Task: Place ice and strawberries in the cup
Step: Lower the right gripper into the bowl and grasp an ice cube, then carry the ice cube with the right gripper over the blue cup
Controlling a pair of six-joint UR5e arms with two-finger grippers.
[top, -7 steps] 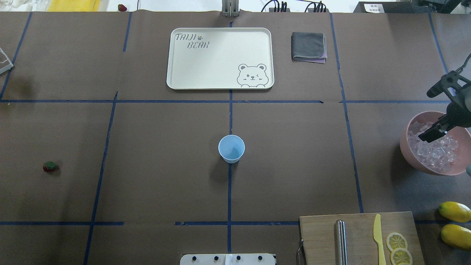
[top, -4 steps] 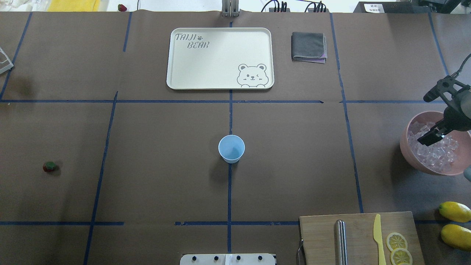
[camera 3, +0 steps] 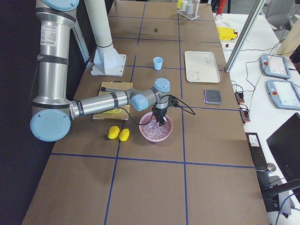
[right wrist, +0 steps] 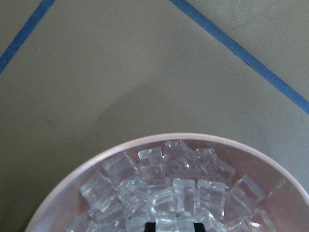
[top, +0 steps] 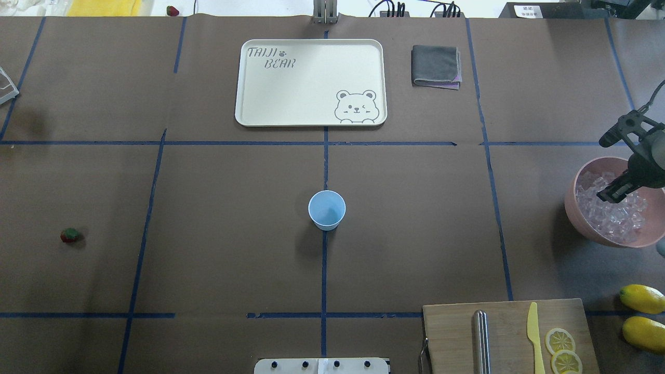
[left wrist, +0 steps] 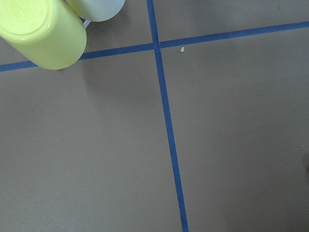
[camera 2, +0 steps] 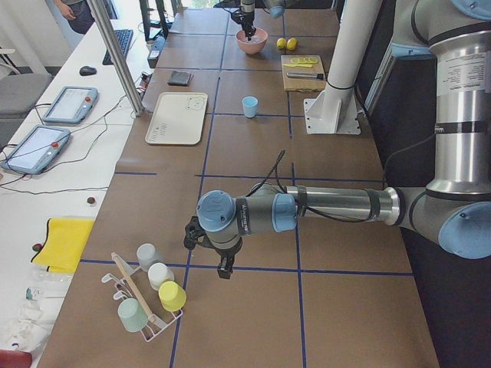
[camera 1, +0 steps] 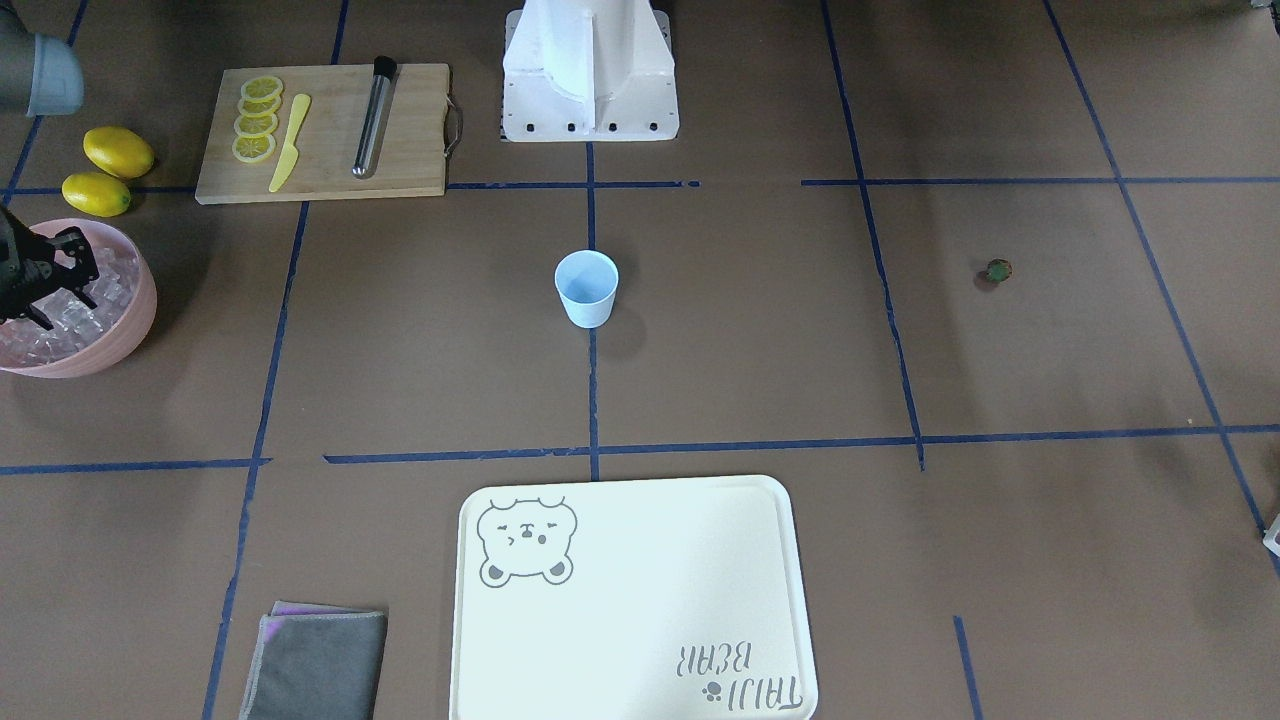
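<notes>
Right gripper (top: pixel 605 196) sits in the pink bowl (top: pixel 576 218) of ice (top: pixel 618 221), jaws apparently either side of a cube; whether they pinch it cannot be told. The cup (top: pixel 327 209) stands on the worktop (top: pixel 415 234), well apart to its left, strawberry (top: pixel 70 235) beyond.

This is a robot lab. Big grey and blue metal robot arms (camera 2: pixel 330 205) stand by a white post (camera 2: pixel 337 69). The brown paper-covered surface (top: pixel 208 208) has blue tape lines (top: pixel 323 270). A long white desk (camera 2: pixel 31 222) holds flat grey control screens with red buttons (camera 2: pixel 67 103) and a black keyboard (camera 2: pixel 121 44).
</notes>
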